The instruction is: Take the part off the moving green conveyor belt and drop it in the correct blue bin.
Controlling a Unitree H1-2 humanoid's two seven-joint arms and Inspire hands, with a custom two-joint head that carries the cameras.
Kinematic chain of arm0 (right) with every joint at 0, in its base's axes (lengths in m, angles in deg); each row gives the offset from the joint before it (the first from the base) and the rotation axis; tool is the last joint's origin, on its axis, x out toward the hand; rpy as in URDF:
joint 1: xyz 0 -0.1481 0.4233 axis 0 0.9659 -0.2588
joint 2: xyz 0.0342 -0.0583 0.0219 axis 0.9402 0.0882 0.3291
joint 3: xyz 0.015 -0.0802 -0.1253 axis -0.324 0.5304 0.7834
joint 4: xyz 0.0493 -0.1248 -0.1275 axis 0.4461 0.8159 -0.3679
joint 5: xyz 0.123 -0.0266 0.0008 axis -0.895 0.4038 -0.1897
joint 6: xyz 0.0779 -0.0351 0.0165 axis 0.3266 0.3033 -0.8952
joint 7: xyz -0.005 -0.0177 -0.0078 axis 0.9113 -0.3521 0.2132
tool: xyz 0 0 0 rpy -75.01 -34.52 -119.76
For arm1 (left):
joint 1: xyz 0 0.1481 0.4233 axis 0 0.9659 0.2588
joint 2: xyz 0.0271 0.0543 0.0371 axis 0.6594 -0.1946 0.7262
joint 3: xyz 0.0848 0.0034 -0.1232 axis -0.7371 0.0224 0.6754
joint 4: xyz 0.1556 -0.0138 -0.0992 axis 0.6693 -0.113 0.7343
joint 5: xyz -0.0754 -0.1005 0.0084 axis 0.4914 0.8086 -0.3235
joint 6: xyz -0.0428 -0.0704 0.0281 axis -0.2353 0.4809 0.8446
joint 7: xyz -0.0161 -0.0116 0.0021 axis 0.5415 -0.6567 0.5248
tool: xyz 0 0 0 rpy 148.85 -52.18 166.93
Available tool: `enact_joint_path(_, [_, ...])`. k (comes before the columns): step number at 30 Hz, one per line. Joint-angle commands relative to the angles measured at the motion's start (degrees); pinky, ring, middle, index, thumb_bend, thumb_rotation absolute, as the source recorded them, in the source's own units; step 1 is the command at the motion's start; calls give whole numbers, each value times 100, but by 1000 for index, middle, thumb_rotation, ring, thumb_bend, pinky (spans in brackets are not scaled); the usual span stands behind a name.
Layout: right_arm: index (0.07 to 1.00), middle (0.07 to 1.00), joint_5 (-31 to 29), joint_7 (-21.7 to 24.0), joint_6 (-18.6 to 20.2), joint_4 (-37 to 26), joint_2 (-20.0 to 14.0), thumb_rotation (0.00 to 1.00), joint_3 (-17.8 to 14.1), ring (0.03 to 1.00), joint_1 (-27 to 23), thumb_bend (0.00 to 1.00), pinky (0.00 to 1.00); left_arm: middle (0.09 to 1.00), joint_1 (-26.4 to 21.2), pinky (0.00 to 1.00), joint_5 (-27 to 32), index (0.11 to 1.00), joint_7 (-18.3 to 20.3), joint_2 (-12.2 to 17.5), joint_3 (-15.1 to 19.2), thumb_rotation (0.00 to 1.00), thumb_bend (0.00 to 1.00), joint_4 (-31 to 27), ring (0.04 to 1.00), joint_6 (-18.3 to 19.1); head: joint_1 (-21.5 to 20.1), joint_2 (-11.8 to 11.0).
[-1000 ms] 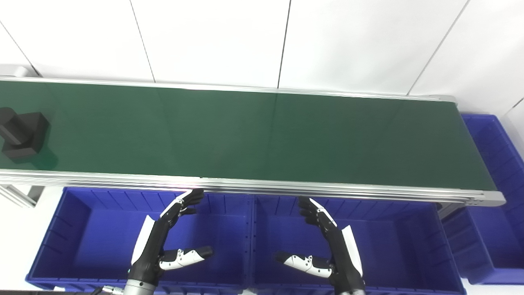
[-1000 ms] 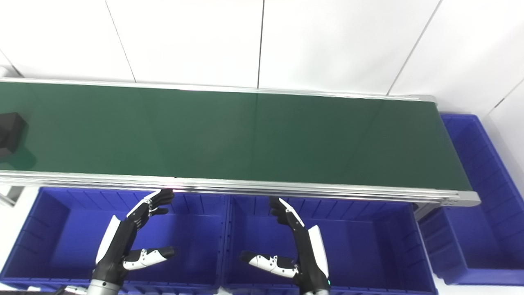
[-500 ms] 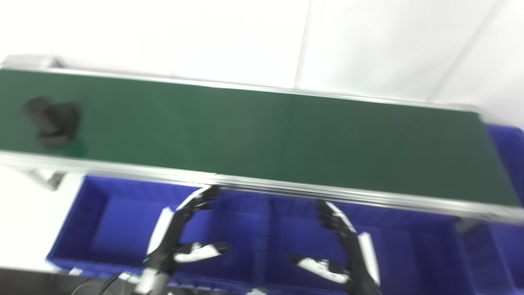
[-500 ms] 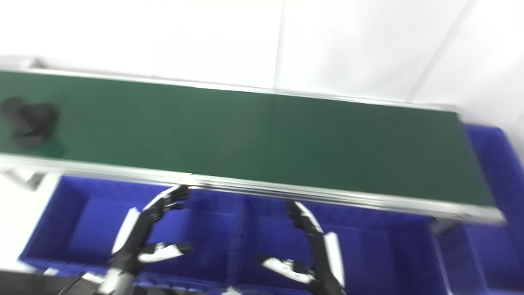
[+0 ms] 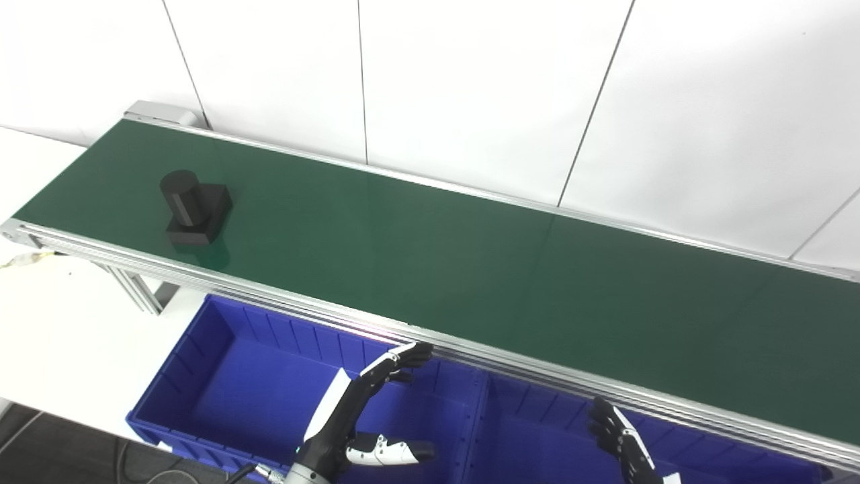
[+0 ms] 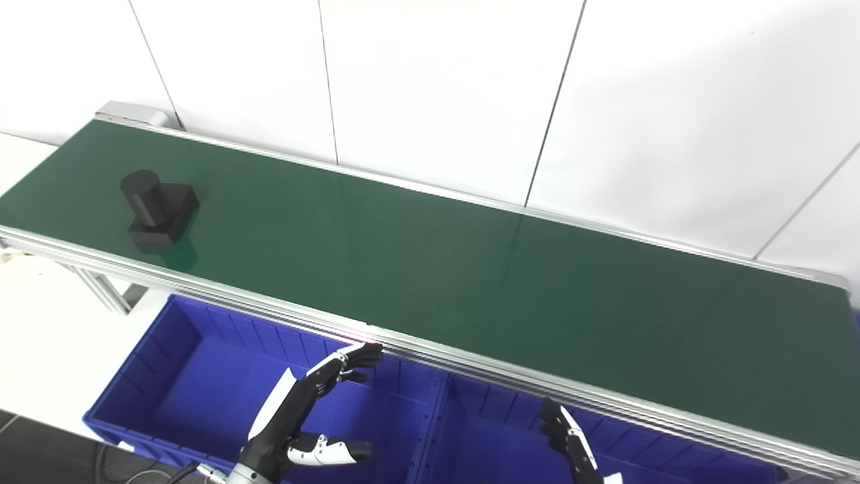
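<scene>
We look down along the green conveyor belt (image 5: 430, 262), which runs from the upper left to the lower right, framed by aluminium rails and backed by a white panelled wall (image 5: 470, 87). The part (image 5: 191, 208) sits near the belt's far left end — a black piece made of an upright cylinder standing on a square block. It rests closer to the near rail than to the wall side, and nothing touches it.

Below the near rail we see two blue bins side by side. The left bin (image 5: 222, 349) shows its ribbed inner wall and bare floor; the right bin (image 5: 537, 437) is only partly in view, cut off by the bottom edge.

Our left hand (image 5: 356, 417) hovers over the left bin, close to the divider between the two bins. Its fingers (image 5: 396, 356) stretch up toward the underside of the rail, the thumb (image 5: 390, 452) juts out sideways, and the palm is empty — spread wide, grasping nothing.

Our right hand (image 6: 571, 444) rises from the bottom edge over the right bin. Only its dark fingers and part of the white-and-black back of the hand show, the fingers held apart and upright, with nothing between them; the rest of the hand is cut off by the frame.

Both hands are well apart from the part, which lies far to the left of them on the belt.
</scene>
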Motion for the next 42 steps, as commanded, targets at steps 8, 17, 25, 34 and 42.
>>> enact_joint_path(8, [857,837,-134,-8,-396,-67,-18,188,-52,820,-44,726,805,841,-73,736,-36,817,-115,-12,-80,296,913,-13,814,-227,199,-198])
enact_joint_path(17, [881,864,-353,38,-696,217,-92,83,-94,853,-100,679,858,824,-128,730,-185,801,-309,2,-210,283,928,76,800,-227,516,-375])
enact_joint_path(25, [876,858,-222,34,-683,199,-80,115,-93,841,-89,675,843,825,-139,730,-127,800,-351,34,-231,268,936,86,801,-228,236,-361])
enact_joint_path(34, [865,844,-183,-14,-814,313,-54,136,-117,823,-145,704,813,826,-176,727,-122,802,-405,57,-294,271,932,152,801,-228,289,-454])
enact_joint_path(42, [856,835,-168,-21,-803,369,-52,144,-127,817,-169,713,814,825,-209,721,-151,804,-470,72,-338,271,931,235,798,-229,224,-542])
